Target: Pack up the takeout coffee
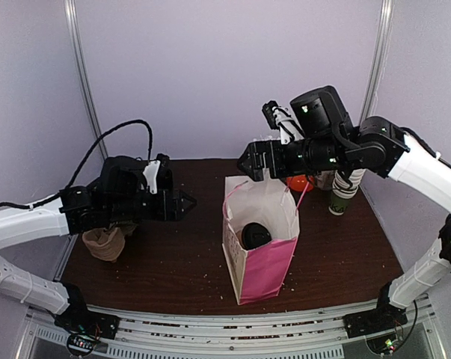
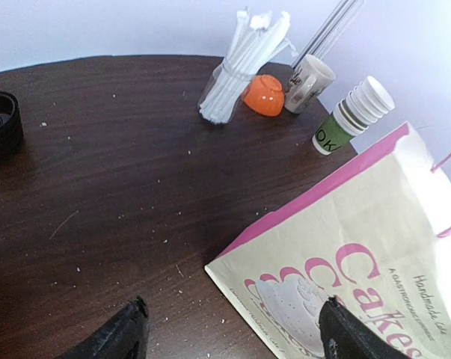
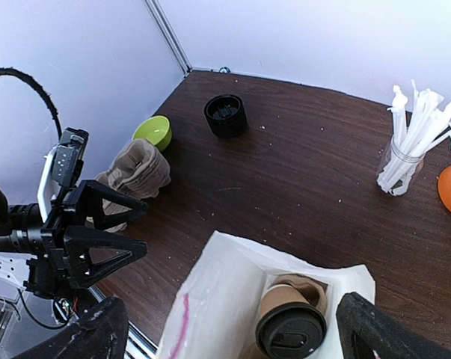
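Note:
The takeout coffee [image 3: 289, 327], a brown paper cup with a black dome lid, lies tipped over inside the pink-and-white paper bag [image 1: 264, 258]. In the top view only its lid [image 1: 255, 235] shows. My right gripper [image 1: 245, 167] hangs open above the bag's far rim, and in its wrist view the right gripper [image 3: 232, 303] looks at a slant into the bag [image 3: 225, 292]. To the left of the bag my left gripper [image 1: 191, 201] is open and holds nothing. In the left wrist view the left gripper [image 2: 235, 303] faces the bag's [image 2: 360, 247] printed side.
At the back right stand a glass of white straws [image 2: 236, 71], an orange bowl [image 2: 263, 96], a beige mug [image 2: 308, 82] and stacked white-and-green cups [image 2: 352, 114]. A black lid stack [image 3: 225, 114], a green bowl [image 3: 152, 132] and crumpled brown paper [image 3: 137, 172] sit at the left.

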